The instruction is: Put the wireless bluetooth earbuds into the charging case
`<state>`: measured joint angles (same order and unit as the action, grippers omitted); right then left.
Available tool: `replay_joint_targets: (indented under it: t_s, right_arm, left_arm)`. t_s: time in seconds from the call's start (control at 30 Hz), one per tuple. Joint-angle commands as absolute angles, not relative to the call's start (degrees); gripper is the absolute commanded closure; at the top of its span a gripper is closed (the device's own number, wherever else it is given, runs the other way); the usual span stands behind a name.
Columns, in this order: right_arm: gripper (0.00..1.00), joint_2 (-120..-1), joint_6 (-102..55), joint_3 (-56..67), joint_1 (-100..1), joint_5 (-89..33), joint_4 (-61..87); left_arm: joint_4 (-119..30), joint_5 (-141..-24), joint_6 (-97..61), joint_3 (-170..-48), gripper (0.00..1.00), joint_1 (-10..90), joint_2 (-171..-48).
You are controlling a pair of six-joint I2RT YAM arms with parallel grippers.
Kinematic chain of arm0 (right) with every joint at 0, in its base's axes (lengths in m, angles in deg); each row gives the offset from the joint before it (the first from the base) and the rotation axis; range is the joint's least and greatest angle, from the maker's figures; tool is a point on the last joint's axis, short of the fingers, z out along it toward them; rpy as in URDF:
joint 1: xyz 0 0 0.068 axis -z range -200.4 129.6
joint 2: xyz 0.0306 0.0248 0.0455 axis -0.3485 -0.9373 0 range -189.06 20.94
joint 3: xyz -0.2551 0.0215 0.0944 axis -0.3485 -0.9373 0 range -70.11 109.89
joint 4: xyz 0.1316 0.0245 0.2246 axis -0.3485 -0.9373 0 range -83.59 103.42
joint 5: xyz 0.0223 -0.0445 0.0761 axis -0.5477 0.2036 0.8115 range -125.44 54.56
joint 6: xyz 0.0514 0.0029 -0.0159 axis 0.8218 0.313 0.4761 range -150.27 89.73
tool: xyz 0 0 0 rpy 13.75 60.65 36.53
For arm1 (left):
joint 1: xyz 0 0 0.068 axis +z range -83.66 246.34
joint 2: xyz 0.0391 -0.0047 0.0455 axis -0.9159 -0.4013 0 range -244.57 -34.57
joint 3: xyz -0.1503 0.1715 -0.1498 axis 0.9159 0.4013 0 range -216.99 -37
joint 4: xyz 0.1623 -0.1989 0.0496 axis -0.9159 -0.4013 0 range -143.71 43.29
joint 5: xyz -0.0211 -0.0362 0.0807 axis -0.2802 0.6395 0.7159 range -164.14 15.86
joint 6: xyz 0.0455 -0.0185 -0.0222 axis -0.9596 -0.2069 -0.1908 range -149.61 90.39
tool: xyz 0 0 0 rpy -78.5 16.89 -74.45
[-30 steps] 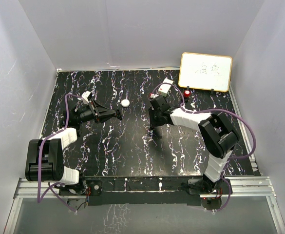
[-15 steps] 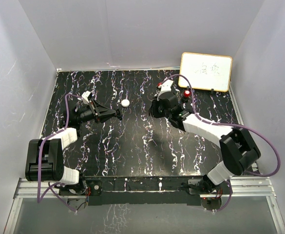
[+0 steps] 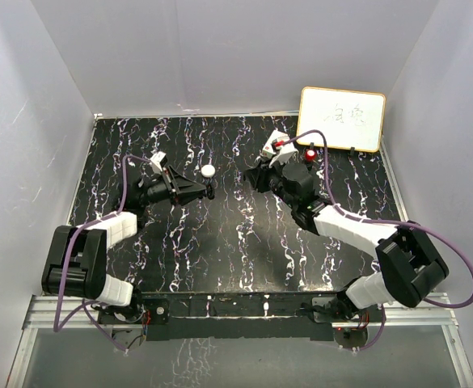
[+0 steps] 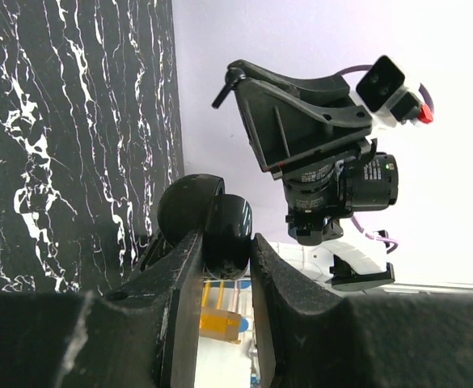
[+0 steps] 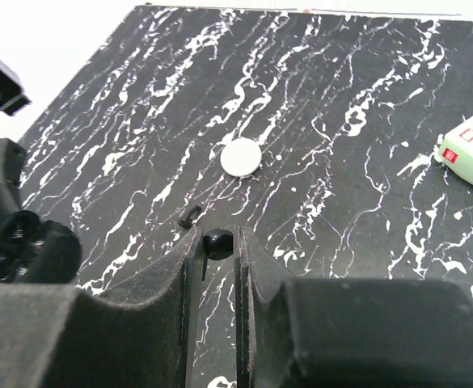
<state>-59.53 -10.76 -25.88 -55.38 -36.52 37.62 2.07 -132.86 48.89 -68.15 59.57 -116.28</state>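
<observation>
Left claw [image 4: 224, 241] is clamped narrow on the open black charging case [image 4: 230, 226], centre of the left wrist view. Right claw [image 5: 216, 236] pinches a black earbud [image 5: 217, 242], lower centre of its view, above the tabletop [image 5: 341, 202]; a tiny black piece [image 5: 190, 216] lies just below the white puck [image 5: 241, 157]

A white puck [image 3: 209, 170] sits just beyond the left gripper [image 3: 207, 191], near the right gripper [image 3: 249, 179]. Bare table [image 3: 220, 242] lies open toward the bases.

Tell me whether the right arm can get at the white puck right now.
Probably yes for reach: the white puck lies just ahead of the right hand with nothing between them. But that hand is shut on a black earbud, so it likely cannot grasp the puck.
</observation>
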Motion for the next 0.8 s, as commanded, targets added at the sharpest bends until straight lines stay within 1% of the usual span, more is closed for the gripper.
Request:
replay_joint_targets:
  t_s: [0.0, 0.13, 0.47, 0.57, 0.77]
  right_arm:
    - [0.98, -56.98, -12.32, -28.74, -55.29, -33.37, 52.10]
    - [1.00, -56.48, -12.85, -31.28, -55.29, -31.62, 58.36]
    - [1.00, -57.75, -13.83, -35.09, -55.44, -26.59, 71.13]
    - [1.00, -58.43, -14.03, -36.19, -55.82, -26.25, 75.86]
    - [1.00, -59.42, -16.10, -36.87, -56.89, -25.32, 80.00]
  left_arm:
    - [6.19, -130.18, 51.11, -68.99, 1.00, 57.10, -117.64]
    - [9.04, -129.15, 52.96, -68.93, 1.00, 55.99, -119.43]
    - [13.92, -128.47, 56.74, -69.52, 1.00, 54.19, -122.70]
    - [13.96, -128.29, 56.98, -69.98, 1.00, 53.67, -123.06]
    - [12.37, -127.29, 56.85, -71.27, 1.00, 52.46, -123.46]
